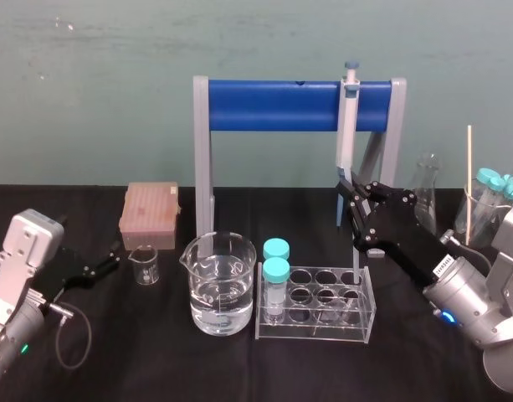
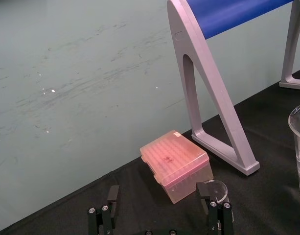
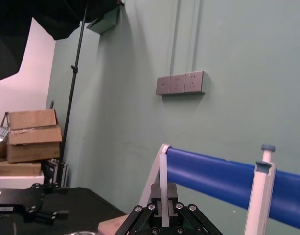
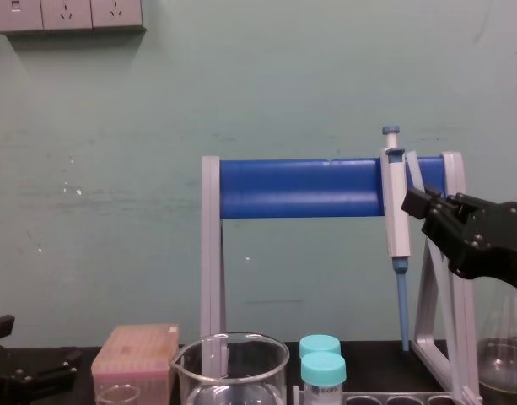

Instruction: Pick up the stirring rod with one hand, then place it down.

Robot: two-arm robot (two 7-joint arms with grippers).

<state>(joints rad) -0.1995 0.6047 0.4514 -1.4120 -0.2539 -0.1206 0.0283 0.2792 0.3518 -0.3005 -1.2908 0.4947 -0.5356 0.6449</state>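
Right gripper (image 3: 163, 208) was clamped on the stirring rod (image 3: 163, 169), holding it in the air just in front of the right leg of the blue pipette stand (image 1: 273, 105), with the rod's free length rising past the fingers close to the pipette (image 1: 346, 126) hanging on that stand. The lift looked done and the set-down remained. To do that well, the arm should draw the rod forward and away from the stand and pipette, tip it level, and lower it slowly onto bare cloth, letting go only once the rod lay along the surface; thin glass would likely roll or snap if dropped. Left gripper (image 2: 162, 218) sat parked well to the left of the stand, its fingers apart. A black cloth table (image 1: 114, 352) carried everything, backed by a pale green wall (image 1: 114, 75) behind the stand. A large beaker (image 1: 218, 285) of clear liquid stood before the stand's left leg, a clear test tube rack (image 1: 323, 301) before its right half, a pink tip box (image 1: 149, 216) to its left, and a small beaker (image 1: 144, 265) in front of that box.
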